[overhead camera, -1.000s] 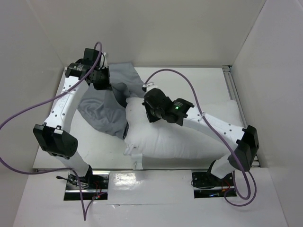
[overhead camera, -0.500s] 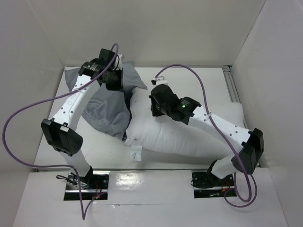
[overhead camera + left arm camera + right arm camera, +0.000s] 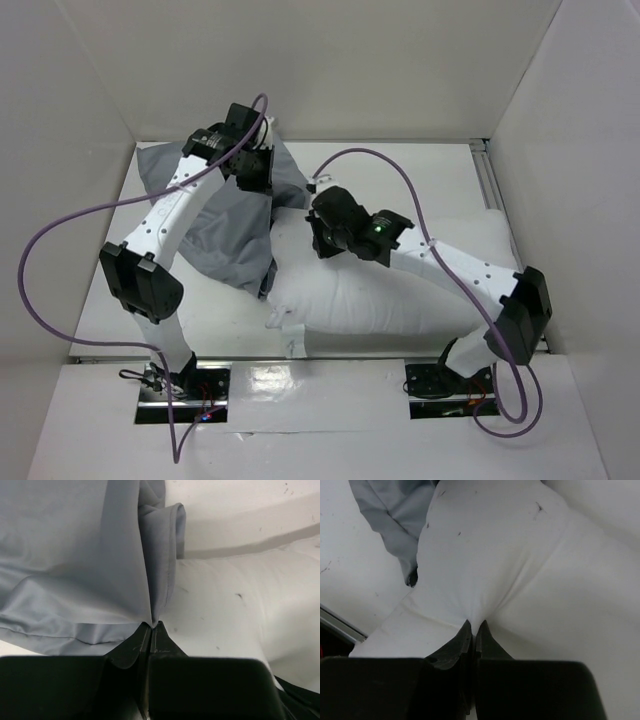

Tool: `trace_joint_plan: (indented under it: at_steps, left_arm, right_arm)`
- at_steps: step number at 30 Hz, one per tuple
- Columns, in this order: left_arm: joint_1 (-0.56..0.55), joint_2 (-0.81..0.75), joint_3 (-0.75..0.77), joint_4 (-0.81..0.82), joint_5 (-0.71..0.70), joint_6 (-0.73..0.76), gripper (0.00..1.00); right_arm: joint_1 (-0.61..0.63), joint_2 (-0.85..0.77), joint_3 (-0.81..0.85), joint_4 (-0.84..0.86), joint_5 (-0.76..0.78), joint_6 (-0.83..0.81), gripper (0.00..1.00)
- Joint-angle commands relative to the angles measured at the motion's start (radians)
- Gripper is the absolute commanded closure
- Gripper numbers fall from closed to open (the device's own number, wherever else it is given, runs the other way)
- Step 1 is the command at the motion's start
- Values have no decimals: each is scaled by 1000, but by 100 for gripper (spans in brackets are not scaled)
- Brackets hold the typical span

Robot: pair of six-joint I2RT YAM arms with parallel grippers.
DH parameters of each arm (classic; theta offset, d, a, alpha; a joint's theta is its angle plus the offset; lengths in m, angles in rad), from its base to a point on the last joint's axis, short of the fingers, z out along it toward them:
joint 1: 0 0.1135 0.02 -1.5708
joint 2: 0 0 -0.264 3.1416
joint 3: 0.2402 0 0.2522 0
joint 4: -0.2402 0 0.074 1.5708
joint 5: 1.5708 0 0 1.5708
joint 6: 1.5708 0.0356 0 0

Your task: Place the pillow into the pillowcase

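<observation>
Only wrist views show left pincer (image 3: pixel 151 626) clamping pillowcase (image 3: pixel 70 555), right pincer (image 3: pixel 473 625) pinching pillow (image 3: pixel 520 555).

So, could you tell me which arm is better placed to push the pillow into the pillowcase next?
Probably the right: the right gripper is shut on the pillow at the end beside the pillowcase. The left gripper pinches the pillowcase's edge, suited to holding it.

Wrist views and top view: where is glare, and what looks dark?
Top external view: glare on the glossy white front strip. Left wrist view: left hand nearly black, grey cloth pillowcase sharp. Right wrist view: right hand black too, plump white pillow evenly lit.
</observation>
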Motion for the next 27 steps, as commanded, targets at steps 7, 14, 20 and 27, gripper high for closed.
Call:
trace_joint_plan:
  at_steps: [7,14,20,27]
  left_arm:
    - [-21,-106,-78,-25,-10,34,100]
    - [-21,-60,-75,-15,-56,25,100]
    - [-1,104,45,-31,28,-30,14]
    - [29,-44,-238,74,-4,-116,23]
  right_arm:
    - [-147,196,198,141,8,-75,100]
    - [-204,138,92,166,-12,-24,95]
    - [-213,125,24,206,-74,8,44]
    - [-213,114,24,173,-64,-1,11]
